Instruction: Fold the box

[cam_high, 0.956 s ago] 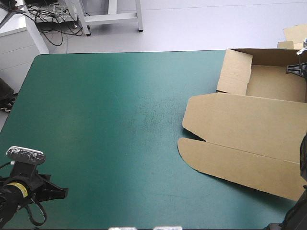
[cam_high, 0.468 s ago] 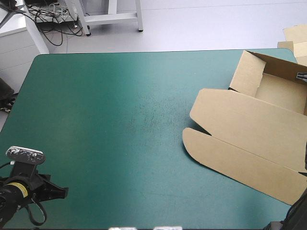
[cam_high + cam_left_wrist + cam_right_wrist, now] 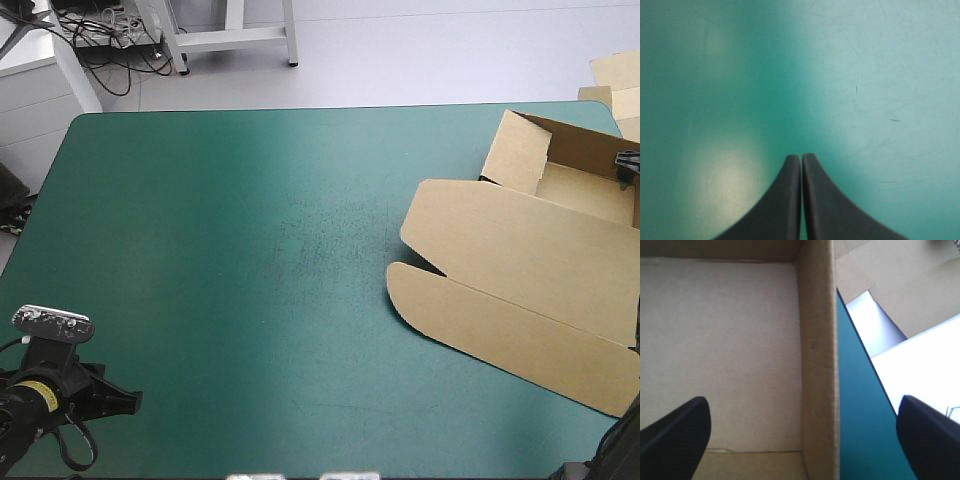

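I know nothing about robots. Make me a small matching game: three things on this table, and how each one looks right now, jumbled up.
Things:
1. left gripper
2. right gripper
3. box

States:
A. open, a box wall between its fingers
B. brown, lid lying flat, walls raised at the far end
C. shut, over bare teal-green cover

Pairs: 1-C, 2-A, 3-B

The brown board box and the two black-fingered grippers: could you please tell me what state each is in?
Brown board box: open tray, walls raised, lid flat on the teal-green table cover.
Left gripper: shut, empty, over bare cover.
Right gripper: open, astride a raised box wall, not gripping it.
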